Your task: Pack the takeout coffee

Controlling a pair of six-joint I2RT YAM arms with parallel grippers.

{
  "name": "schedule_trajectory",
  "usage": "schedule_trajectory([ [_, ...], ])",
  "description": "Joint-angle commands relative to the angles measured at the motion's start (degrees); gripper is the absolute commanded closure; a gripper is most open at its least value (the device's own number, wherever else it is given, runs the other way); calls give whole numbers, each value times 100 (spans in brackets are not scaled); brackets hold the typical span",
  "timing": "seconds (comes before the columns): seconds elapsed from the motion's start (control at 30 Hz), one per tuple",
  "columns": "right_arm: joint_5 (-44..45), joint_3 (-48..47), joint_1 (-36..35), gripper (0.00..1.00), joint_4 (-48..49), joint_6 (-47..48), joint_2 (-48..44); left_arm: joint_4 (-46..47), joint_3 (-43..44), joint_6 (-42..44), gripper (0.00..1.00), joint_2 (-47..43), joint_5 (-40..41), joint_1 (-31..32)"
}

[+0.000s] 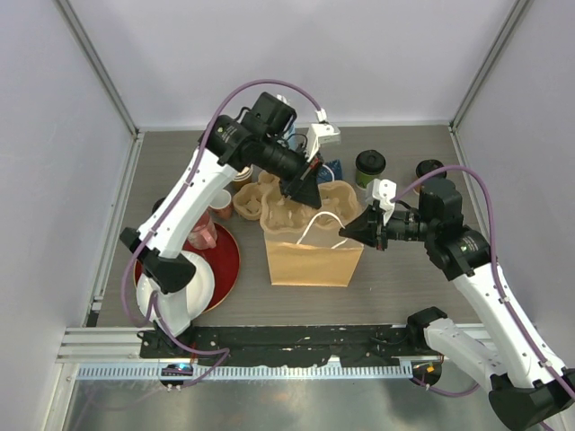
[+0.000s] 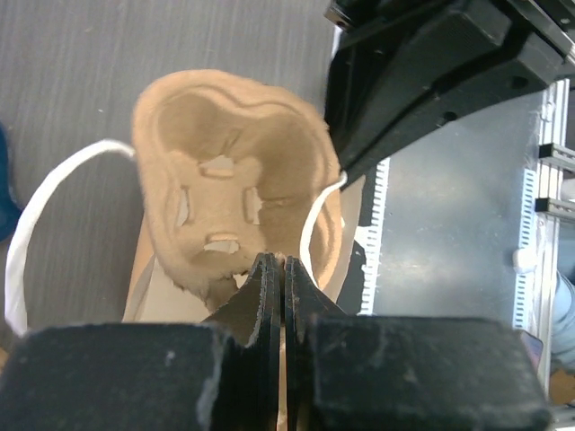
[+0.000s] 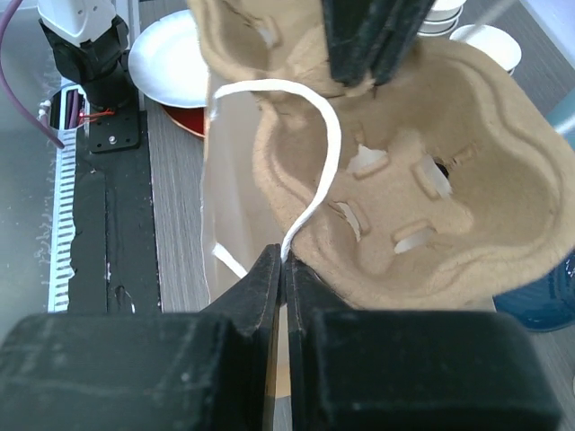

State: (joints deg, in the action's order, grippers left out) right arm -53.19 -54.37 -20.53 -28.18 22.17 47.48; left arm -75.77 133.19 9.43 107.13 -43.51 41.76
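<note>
Two coffees [image 1: 369, 165] [image 1: 429, 169], two carriers [image 1: 269, 203], one bag [image 1: 313, 262]

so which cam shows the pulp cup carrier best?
Right wrist: the carrier sits close, wells and slots clear. Top external shows it small, partly behind the left arm. Left wrist shows one well, its edge in the left gripper.

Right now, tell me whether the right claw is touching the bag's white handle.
Touching. The right wrist view shows the white handle running straight into the tips of the shut right claw, pinched there.
</note>
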Motion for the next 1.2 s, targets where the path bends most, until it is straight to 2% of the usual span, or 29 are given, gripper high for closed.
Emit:
schedule_trajectory([
  [0.0, 133, -276, -38, 97, 6, 138, -108, -307, -301, -29, 100, -272, -474, 78],
  [0.2, 63, -311, -30, 96, -82, 208, -178, -149, -732, 24, 100, -254, -334, 78],
  [0.3, 45, -337, -21, 81, -47, 174, -152, -105, -750, 59, 100, -228, -325, 78],
  [0.33, 45, -355, -29, 67, -29, 138, -143, -88, -759, 59, 100, -228, -282, 78],
  [0.43, -42, -495, -21, 52, -29, -2, -82, -70, -750, 85, 100, -237, -211, 78],
  [0.57, -524, -820, -30, 44, -47, -318, 6, -123, -759, 147, 100, -272, -211, 78],
  [0.67, -631, -1136, -30, 41, -108, -652, 68, -96, -759, 182, 100, -289, -237, 78],
  [0.87, -176, -1480, -21, 41, -82, -1355, 112, -52, -706, 313, 100, -272, -185, 122],
  [1.17, 1732, -1436, -29, 44, 41, -2428, 68, -122, -601, 437, 100, -114, -263, 157],
])
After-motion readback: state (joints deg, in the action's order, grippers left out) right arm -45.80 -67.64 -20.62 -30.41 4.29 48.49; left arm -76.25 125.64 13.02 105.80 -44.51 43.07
